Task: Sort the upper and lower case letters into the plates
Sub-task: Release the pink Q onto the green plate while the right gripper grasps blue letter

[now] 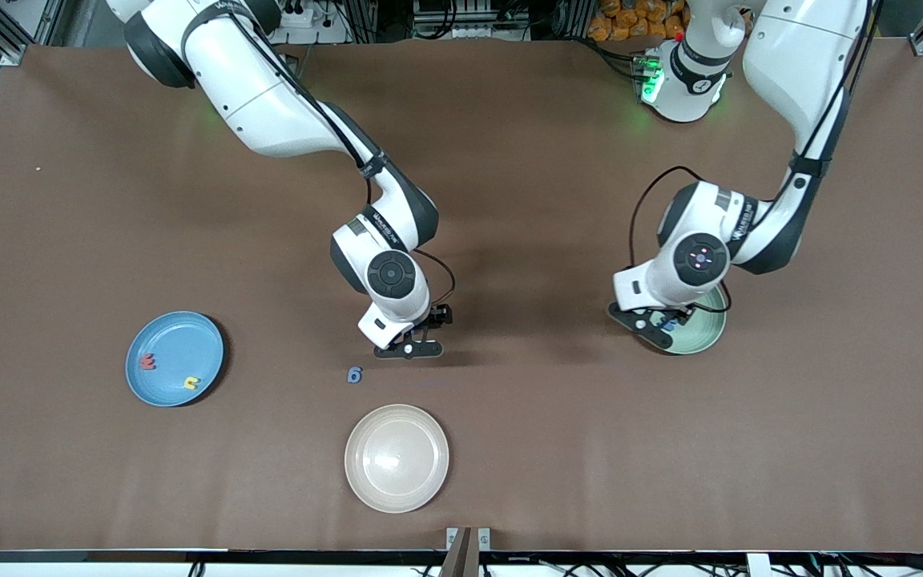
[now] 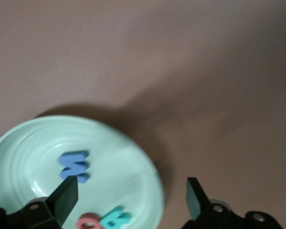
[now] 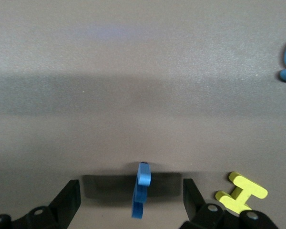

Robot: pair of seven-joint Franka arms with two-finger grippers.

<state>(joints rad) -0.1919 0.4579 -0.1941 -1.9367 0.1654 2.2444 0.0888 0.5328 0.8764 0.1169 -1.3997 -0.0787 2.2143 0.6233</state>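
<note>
Letters: front view, red [image 1: 147, 362] and yellow [image 1: 191, 383] ones lie in the blue plate [image 1: 174, 358]. Left wrist: the left gripper [image 2: 132, 198] gapes, empty, over the mint plate [image 2: 19, 157]. Right wrist: the right gripper [image 3: 131, 199] straddles an upright blue letter [image 3: 141, 190], not gripping.

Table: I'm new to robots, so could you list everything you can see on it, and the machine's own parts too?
Table: 1, brown, under everything.
Blue plate: 1, blue, toward the right arm's end.
Red letter: 1, red, in the blue plate.
Yellow letter: 1, yellow, in the blue plate, beside the red letter.
Mint plate: 1, pale green, toward the left arm's end.
Blue W: 1, blue, in the mint plate.
Teal letter: 1, teal, in the mint plate.
Pink letter: 1, pink, in the mint plate.
Cream plate: 1, cream, nearest the camera.
Loose letter: 1, blue, on the table.
Edge-up letter: 1, blue, between the right tool's fingers.
Yellow H: 1, yellow, beside it.
Right tool: 1, black, open.
Left tool: 1, black, open, over the mint plate's rim.
</note>
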